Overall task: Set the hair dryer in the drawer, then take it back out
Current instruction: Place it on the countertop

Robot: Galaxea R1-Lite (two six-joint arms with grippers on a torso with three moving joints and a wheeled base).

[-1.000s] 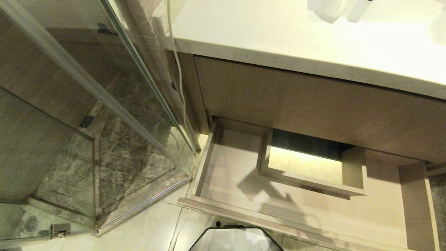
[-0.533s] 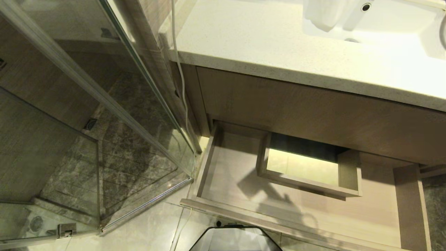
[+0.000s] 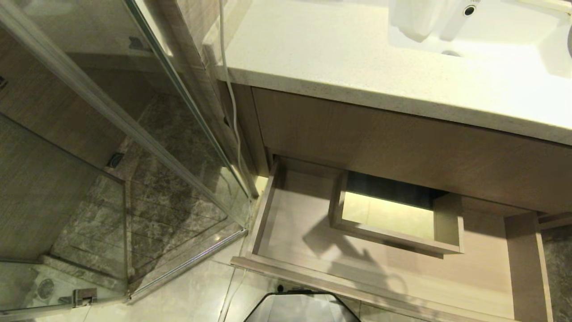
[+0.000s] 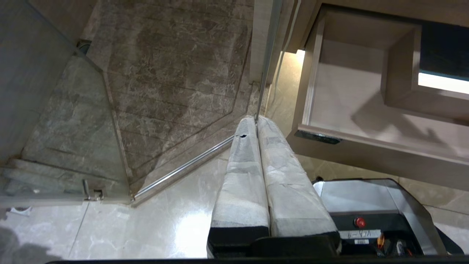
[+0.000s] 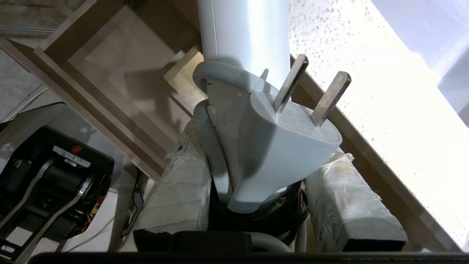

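My right gripper (image 5: 263,146) is shut on the hair dryer. Its white barrel (image 5: 245,33) points away from the wrist, and the white two-pin plug (image 5: 282,146) lies against the body between the padded fingers (image 5: 176,190). The dryer hangs over the open drawer (image 5: 110,66), next to the counter edge. In the head view the light wood drawer (image 3: 313,273) stands pulled out with nothing in it, only a shadow on its floor; neither gripper shows there. My left gripper (image 4: 256,121) hangs shut and idle above the floor, left of the drawer front (image 4: 366,154).
A boxed cut-out (image 3: 393,241) rises inside the drawer. Above are the tall wood front panel (image 3: 402,143), the pale counter (image 3: 335,53) and the sink (image 3: 514,36). A glass shower door (image 3: 134,125) and a hanging white cord (image 3: 230,98) are at the left. My base (image 3: 304,308) is below.
The whole head view has shifted slightly: the counter sits a little lower in the picture and more of the sink has come into view. The drawer stays open as before.
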